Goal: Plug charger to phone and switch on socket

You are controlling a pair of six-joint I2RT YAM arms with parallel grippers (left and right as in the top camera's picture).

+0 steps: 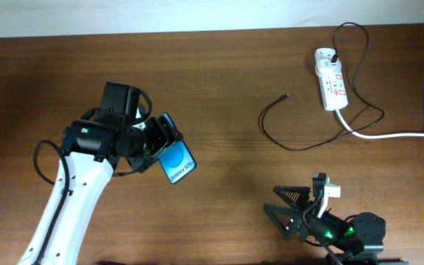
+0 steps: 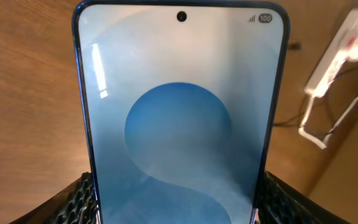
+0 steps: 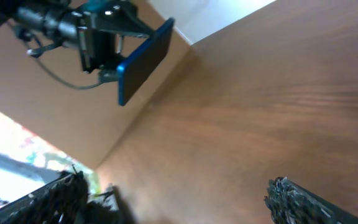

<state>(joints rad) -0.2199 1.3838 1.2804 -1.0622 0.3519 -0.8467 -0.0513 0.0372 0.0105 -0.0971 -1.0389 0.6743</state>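
Filling the left wrist view is the phone point(image 2: 182, 124), its middle clamped between the ribbed black fingers point(image 2: 79, 202) of the left end effector point(image 1: 164, 141), one finger against each long side. The screen is lit: a pale blue ground with a deeper blue circle at its middle, a punch-hole lens at the top centre, a small "100" badge in the top corner and a dark, thin frame all round. From overhead the same screen reads bright blue with dark "Galaxy S25+" lettering, and the phone juts out to the lower right of the fingers, tilted. The right wrist camera catches it edge-on and lifted off the bench point(image 1: 219, 73). Behind the end effector comes a black wrist block, then a white link slanting down to the lower left edge of the overhead view, a dark cable looped beside it. The right end effector point(image 1: 284, 206) hovers at the near right edge of the bench with its fingers spread wide and nothing between them. Well apart from the phone, at the far right, lies the socket point(image 1: 330, 79) – white, with red marks – and its thick white cord point(image 1: 396, 135) runs off to the right. The charger point(image 1: 265, 125) is plugged into the socket's far end and loops over the bench, its plug tip point(image 1: 285, 96) lying free just left of the socket.
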